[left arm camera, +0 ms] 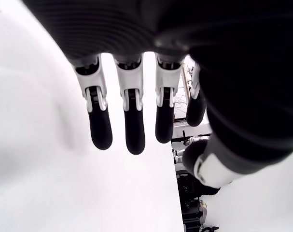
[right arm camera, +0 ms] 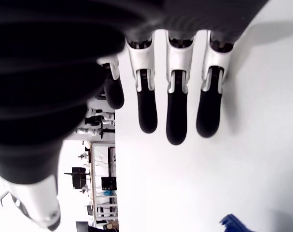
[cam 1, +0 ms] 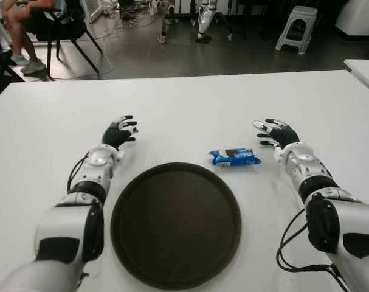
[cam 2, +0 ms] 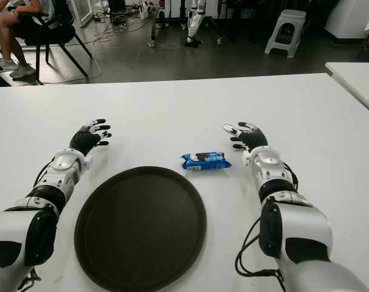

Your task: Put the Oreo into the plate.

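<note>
Blue Oreo pack (cam 1: 234, 157) lies between plate (cam 1: 175, 222) and unclenched right hand (cam 1: 278, 133).

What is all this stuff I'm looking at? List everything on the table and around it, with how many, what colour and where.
Oreo pack: one, blue, on the table just beyond the plate's far right edge, nearer the right robot hand.
Plate: one, dark brown, round, empty, at the near middle of the table.
Table: one, white, filling most of the view.
Second table: one, white, corner at far right.
Stool: one, pale grey, on the floor beyond.
Chair: one, black, far left, a person seated on it.
Left robot hand: one, black fingers spread, left of the plate.
Right robot hand: one, black fingers spread, right of the pack.
</note>
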Motion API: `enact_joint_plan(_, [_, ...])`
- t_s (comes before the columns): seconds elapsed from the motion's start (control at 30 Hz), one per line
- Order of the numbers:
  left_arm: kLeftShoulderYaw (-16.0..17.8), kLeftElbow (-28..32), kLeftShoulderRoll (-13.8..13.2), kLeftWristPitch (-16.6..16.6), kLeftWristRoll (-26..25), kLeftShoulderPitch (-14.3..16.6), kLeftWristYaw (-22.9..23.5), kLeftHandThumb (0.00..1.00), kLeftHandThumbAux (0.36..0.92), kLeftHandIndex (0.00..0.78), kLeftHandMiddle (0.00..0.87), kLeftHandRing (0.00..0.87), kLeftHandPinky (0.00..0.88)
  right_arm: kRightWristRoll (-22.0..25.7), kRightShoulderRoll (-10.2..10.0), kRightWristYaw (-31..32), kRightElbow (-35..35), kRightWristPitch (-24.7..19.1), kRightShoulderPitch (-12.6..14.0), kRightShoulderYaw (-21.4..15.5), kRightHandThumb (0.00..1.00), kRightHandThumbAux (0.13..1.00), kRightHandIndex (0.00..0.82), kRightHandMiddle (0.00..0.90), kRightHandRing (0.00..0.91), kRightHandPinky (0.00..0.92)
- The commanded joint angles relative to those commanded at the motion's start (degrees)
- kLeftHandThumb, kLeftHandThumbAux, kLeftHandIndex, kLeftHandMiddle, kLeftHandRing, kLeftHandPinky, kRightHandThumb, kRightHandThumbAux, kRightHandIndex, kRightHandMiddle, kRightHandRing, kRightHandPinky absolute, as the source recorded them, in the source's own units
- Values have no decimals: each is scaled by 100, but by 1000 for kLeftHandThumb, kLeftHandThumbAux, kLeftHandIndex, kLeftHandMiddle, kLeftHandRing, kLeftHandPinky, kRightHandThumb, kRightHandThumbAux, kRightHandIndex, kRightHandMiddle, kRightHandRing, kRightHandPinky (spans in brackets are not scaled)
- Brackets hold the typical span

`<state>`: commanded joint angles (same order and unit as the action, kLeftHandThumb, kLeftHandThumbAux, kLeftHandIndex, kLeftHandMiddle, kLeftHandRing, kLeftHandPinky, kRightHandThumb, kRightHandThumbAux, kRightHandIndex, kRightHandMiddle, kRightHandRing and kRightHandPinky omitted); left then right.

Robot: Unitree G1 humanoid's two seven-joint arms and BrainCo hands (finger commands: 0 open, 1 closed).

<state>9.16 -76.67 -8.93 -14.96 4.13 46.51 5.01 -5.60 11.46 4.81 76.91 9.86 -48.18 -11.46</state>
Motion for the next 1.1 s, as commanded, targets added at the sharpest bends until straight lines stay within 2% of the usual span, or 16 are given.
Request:
enact_joint_plan(0.27, [-24,-6,9,8,-1,-1,18,0,709,175,227,258,294,-263,77,30,16,467,74,296,0,707,178,236,252,243])
enact_joint_plan(0.63, [-29,-7,22,58,-18,23,78,0,714,177,229,257,284,-347,133,128,-30,673,-33,447,0,699,147,183,177,136])
enact_joint_plan(0.83, [-15,-5,24,83,-36,33,101,0,715,175,227,252,278,-710,258,287,-272,967,-254,974,0,713,108,137,124,82])
enact_joint_plan(1.1, [25,5,38,57,-76,27,95,0,733,178,232,265,308,-992,509,620,-475,1494,-216,1432,0,690,44,73,66,41])
